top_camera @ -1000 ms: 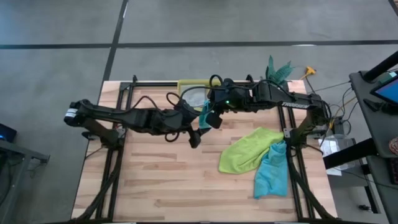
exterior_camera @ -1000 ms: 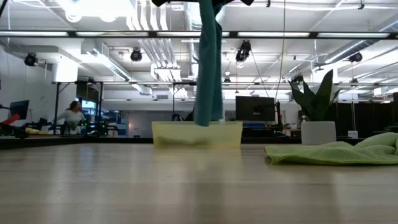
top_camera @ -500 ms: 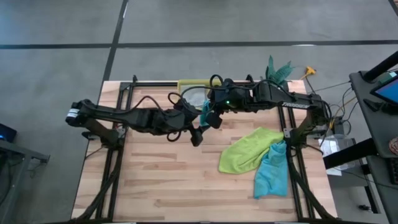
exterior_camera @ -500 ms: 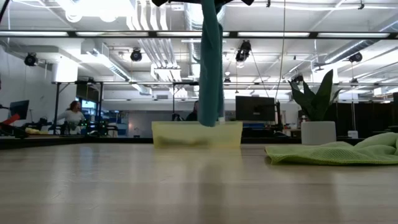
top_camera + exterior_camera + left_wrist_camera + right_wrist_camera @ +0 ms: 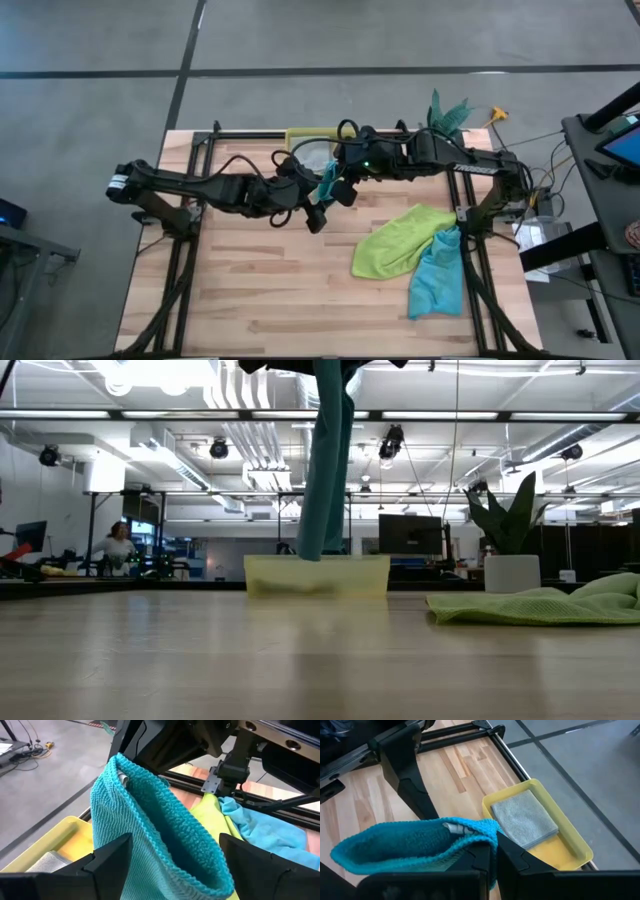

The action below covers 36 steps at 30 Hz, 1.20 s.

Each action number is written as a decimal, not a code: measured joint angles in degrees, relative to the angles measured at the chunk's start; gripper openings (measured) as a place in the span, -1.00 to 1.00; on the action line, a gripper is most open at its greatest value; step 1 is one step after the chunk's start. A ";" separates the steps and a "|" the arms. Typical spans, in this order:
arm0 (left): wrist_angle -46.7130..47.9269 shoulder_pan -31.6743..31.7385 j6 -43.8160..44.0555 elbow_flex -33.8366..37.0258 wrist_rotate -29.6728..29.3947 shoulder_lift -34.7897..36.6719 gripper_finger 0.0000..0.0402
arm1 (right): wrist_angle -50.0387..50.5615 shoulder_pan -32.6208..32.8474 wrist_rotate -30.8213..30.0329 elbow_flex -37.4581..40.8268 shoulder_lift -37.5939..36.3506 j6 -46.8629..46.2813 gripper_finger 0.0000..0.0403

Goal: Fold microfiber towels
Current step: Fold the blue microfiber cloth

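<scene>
A teal microfiber towel [image 5: 325,460] hangs over the far middle of the table, with my right gripper [image 5: 492,847] shut on its top. My left gripper [image 5: 175,840] is open at the same height. Its two fingers stand on either side of the towel's looped upper fold [image 5: 165,820]. In the high view the two grippers [image 5: 318,208] [image 5: 338,188] nearly meet. A lime green towel [image 5: 400,240] lies crumpled at the table's right, and another teal towel [image 5: 437,275] partly overlaps it. A grey towel [image 5: 525,817] lies folded in the yellow bin [image 5: 570,845]. My right gripper pinches the teal towel's upper edge [image 5: 470,832] between its two fingers, next to the small white tag. The fingers slant down from the table's right. The towel hangs slack below them, its lower end [image 5: 310,552] clear of the table. My left gripper's open fingers [image 5: 107,857] flank the towel's fold; I cannot tell whether they touch it.
The yellow bin [image 5: 300,135] stands at the table's far edge, right behind the hanging towel. A potted plant [image 5: 510,530] is at the far right corner. Bare wood [image 5: 250,290] fills the near left half of the table.
My left gripper has turned a little toward the hanging towel while staying in place. The towel's lower end has swung toward the table's left; its top has stayed in my right gripper.
</scene>
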<state>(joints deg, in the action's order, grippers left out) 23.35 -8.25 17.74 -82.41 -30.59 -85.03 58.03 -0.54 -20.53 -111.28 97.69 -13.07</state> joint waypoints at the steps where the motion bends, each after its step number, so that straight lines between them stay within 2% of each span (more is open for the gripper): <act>1: 0.00 0.00 0.02 0.00 -0.02 0.00 0.39 | 0.01 0.00 0.00 0.00 0.00 0.01 -0.96; 6: -0.02 0.00 0.02 0.00 -0.07 0.00 0.25 | 0.01 0.00 0.00 0.00 0.00 0.01 -0.96; 21: 0.80 0.00 -0.02 0.00 0.26 0.12 -0.45 | 0.04 0.00 0.00 -0.02 0.00 0.04 -0.96; 30: 15.04 0.20 -0.07 -0.59 0.39 5.16 -0.95 | 3.11 0.00 1.68 0.00 -0.02 3.69 -0.96; 33: 19.16 0.75 -0.07 -0.59 -0.08 7.87 -0.97 | 2.87 0.04 2.85 0.48 -0.04 4.31 -0.96; 36: 22.26 1.24 -0.10 -0.61 -0.90 9.79 -0.99 | 1.76 0.02 7.63 0.99 -0.04 6.86 -0.96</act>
<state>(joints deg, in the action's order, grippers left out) 45.62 -7.01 17.63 -83.02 -31.48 -75.24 59.80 -0.51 -12.90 -110.30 97.65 -6.21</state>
